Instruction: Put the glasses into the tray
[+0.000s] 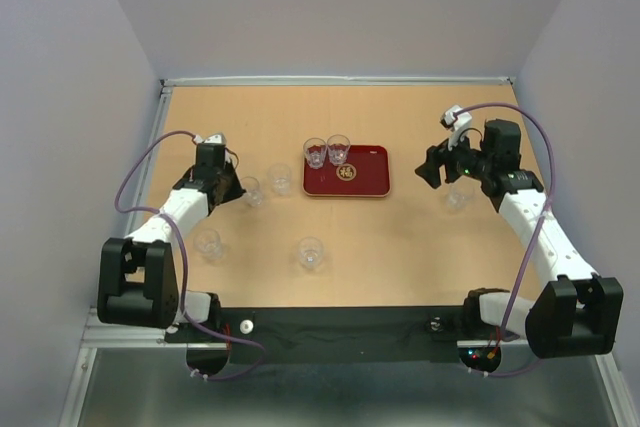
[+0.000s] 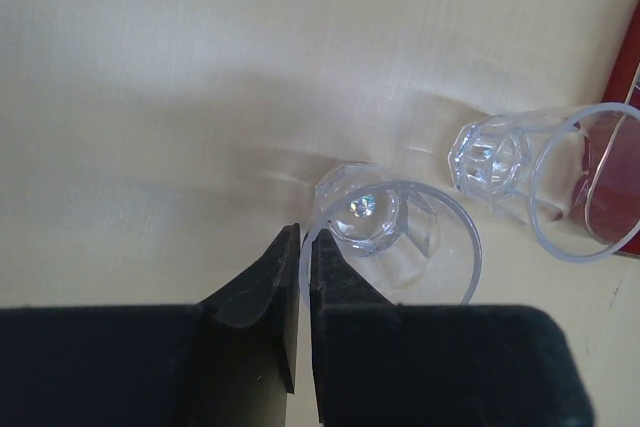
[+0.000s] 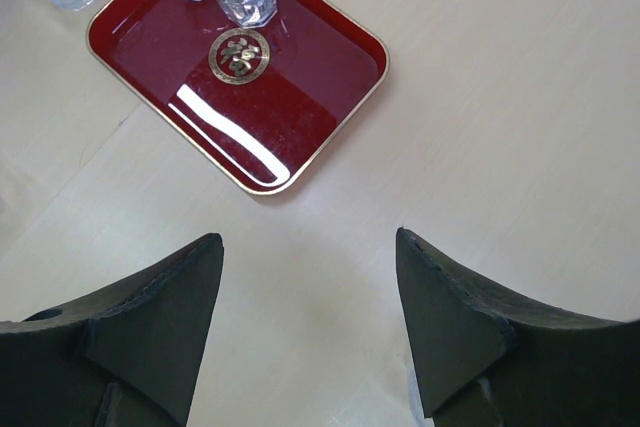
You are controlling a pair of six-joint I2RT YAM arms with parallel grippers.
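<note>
Two small clear round tumblers (image 1: 315, 153) stand in the far-left corner of the flat dark red rectangular tray (image 1: 368, 179). Your left gripper (image 2: 303, 257) is pinched on the rim of a third tumbler (image 2: 400, 242), left of the tray; your right gripper (image 3: 308, 239) gapes wide, holding nothing.

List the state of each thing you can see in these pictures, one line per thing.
Left gripper: shut on a glass rim.
Gripped glass: upright, outside the tray.
Right gripper: open, empty.
Tray: flat on the table, holding two glasses.
Glasses in tray: upright, side by side.
Loose glasses: upright on the table.
</note>
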